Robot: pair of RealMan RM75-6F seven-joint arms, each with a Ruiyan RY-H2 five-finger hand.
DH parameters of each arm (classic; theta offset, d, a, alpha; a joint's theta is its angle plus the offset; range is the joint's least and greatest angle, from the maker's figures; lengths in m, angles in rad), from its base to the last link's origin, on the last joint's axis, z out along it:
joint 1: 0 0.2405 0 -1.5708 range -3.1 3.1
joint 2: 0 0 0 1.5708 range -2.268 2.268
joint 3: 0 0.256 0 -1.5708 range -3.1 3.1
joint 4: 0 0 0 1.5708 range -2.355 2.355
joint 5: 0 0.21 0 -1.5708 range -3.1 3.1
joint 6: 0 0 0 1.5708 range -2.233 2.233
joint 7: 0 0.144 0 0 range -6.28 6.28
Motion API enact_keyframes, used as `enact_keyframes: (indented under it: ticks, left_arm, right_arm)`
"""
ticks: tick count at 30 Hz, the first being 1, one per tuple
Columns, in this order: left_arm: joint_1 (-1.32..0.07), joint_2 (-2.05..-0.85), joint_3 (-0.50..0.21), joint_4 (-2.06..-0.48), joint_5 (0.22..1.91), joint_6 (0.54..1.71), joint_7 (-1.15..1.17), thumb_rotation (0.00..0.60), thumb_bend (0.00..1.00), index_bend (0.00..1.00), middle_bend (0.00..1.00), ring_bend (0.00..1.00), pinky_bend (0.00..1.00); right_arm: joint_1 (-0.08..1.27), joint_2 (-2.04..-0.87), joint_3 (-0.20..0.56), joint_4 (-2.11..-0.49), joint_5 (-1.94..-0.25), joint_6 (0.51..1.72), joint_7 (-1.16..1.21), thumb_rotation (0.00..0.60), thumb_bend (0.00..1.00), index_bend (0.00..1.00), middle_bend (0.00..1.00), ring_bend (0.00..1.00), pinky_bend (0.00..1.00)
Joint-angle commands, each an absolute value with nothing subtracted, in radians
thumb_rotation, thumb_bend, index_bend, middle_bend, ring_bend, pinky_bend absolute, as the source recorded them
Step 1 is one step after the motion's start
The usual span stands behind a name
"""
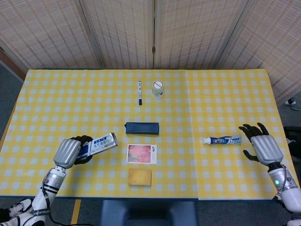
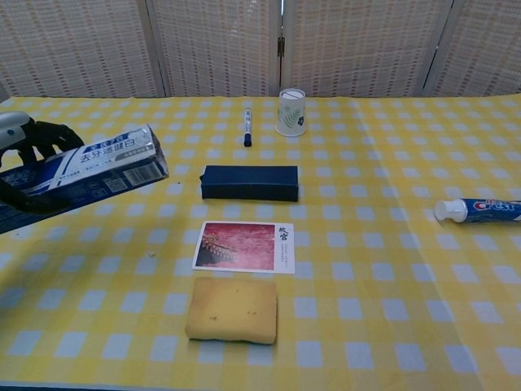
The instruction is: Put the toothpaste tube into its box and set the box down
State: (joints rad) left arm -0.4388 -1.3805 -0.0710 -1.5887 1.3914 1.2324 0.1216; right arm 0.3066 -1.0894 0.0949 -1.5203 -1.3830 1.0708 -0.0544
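Note:
The blue and white toothpaste box (image 1: 101,144) (image 2: 98,167) is lifted off the table at the left, and my left hand (image 1: 69,151) (image 2: 20,151) grips its near end. The blue toothpaste tube (image 1: 222,140) (image 2: 479,209) lies flat on the yellow checked tablecloth at the right, cap pointing left. My right hand (image 1: 258,143) hovers just right of the tube's tail, fingers spread, holding nothing and not touching it. The chest view does not show the right hand.
A dark blue case (image 1: 142,128) (image 2: 250,182) lies mid-table, with a picture card (image 1: 141,154) (image 2: 244,246) and a yellow sponge (image 1: 139,177) (image 2: 232,309) in front of it. A marker (image 1: 139,92) (image 2: 247,127) and a paper cup (image 1: 157,89) (image 2: 291,112) stand further back.

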Motion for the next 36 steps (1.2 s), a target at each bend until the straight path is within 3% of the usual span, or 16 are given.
enact_keyframes:
  ticks: [1,7,13,30,36]
  left_arm:
    - [-0.429,-1.371,-0.068,-1.596,1.394,1.243,0.116,0.600,0.30,0.45,0.46,0.47,0.56]
    - [-0.417,-1.358,-0.073,-1.591,1.396,1.251,0.087,0.600,0.30,0.45,0.46,0.47,0.56]
    - [-0.411,-1.347,-0.078,-1.574,1.393,1.249,0.055,0.600,0.30,0.45,0.46,0.47,0.56]
    - [-0.403,-1.339,-0.093,-1.538,1.388,1.243,0.012,0.600,0.30,0.45,0.46,0.47,0.56]
    - [-0.400,-1.336,-0.097,-1.529,1.385,1.242,-0.002,0.600,0.30,0.45,0.46,0.47,0.56]
  right_arm:
    - [0.357,-1.130,0.109,-1.480,-1.330,1.006,-0.112,0.600,0.35,0.23,0.18,0.19,0.02]
    - [0.418,-1.220,0.122,-1.419,-1.257,0.931,-0.188,0.600,0.35,0.27,0.21,0.22,0.09]
    - [0.453,-1.306,0.125,-1.377,-1.229,0.934,-0.272,0.600,0.35,0.32,0.25,0.26,0.15]
    - [0.525,-1.451,0.110,-1.255,-1.134,0.871,-0.397,0.600,0.35,0.37,0.27,0.29,0.17]
    - [0.540,-1.490,0.107,-1.217,-1.127,0.872,-0.412,0.600,0.36,0.45,0.33,0.32,0.21]
